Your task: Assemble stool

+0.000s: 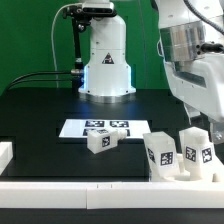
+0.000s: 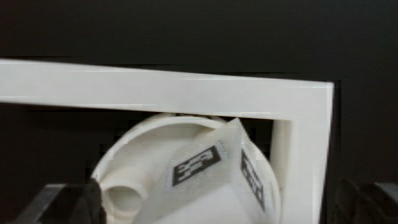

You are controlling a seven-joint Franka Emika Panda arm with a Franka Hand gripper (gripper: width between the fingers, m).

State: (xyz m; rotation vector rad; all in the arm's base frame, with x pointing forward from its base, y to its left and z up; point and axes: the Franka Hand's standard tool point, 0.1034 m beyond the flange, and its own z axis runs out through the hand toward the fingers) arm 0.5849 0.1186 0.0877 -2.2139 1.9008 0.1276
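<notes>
The round seat showed in both views. It lay flat, tagged legs standing in it, just inside the corner of the white border rail. In the exterior view, one upright leg and a second upright leg stood side by side near the rail, at about 4 o'clock from the marker board. A third leg lay on the board's 6 o'clock edge. The hand hung over the upright pair above the black counter. Its fingers were spread.
</notes>
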